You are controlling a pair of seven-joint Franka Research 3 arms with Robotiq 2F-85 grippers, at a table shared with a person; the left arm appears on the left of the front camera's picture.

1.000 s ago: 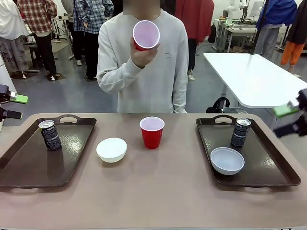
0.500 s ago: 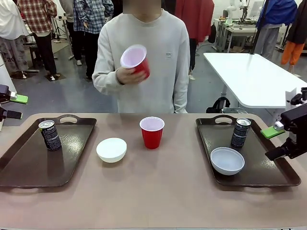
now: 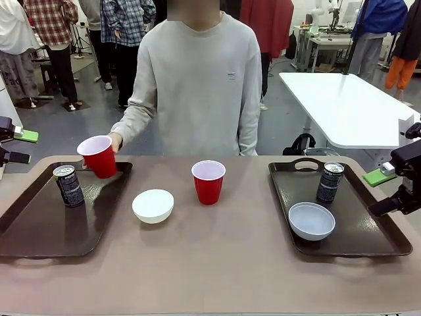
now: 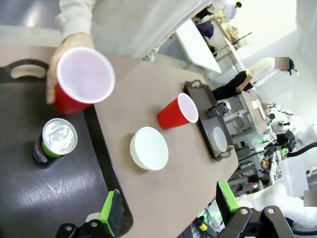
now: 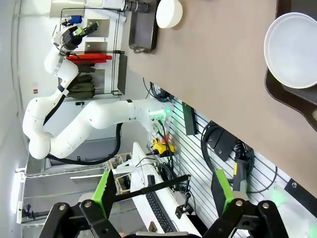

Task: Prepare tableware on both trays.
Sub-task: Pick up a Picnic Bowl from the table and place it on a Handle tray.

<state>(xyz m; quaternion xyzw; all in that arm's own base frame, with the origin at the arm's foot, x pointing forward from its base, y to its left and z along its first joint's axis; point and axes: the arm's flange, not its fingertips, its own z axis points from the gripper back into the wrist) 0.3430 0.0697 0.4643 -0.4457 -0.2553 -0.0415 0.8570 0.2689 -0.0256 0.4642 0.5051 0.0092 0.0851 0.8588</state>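
1. Busy workshop background, people standing behind; brown table (image 3: 217, 263) carries two dark trays, left tray (image 3: 39, 224) and right tray (image 3: 368, 237).
2. Left can (image 3: 68, 185) stands upright in the left tray, far side.
3. Person's hand (image 3: 116, 141) grips the held red cup (image 3: 99, 157), tilted, over the left tray's far inner corner, just beside the left can; contact with the tray cannot be told.
4. Standing red cup (image 3: 208, 182) is upright on the bare table between the trays.
5. Loose bowl (image 3: 152, 205) sits on the table, just beside the left tray's inner rim.
6. Right can (image 3: 329, 182) and tray bowl (image 3: 312, 220) are both in the right tray, near each other, not touching.
7. Left end effector (image 3: 16, 146) is at the table's left edge, fingers spread, empty.
8. Right end effector (image 3: 381, 192) hovers at the right tray's outer rim, fingers spread, empty.
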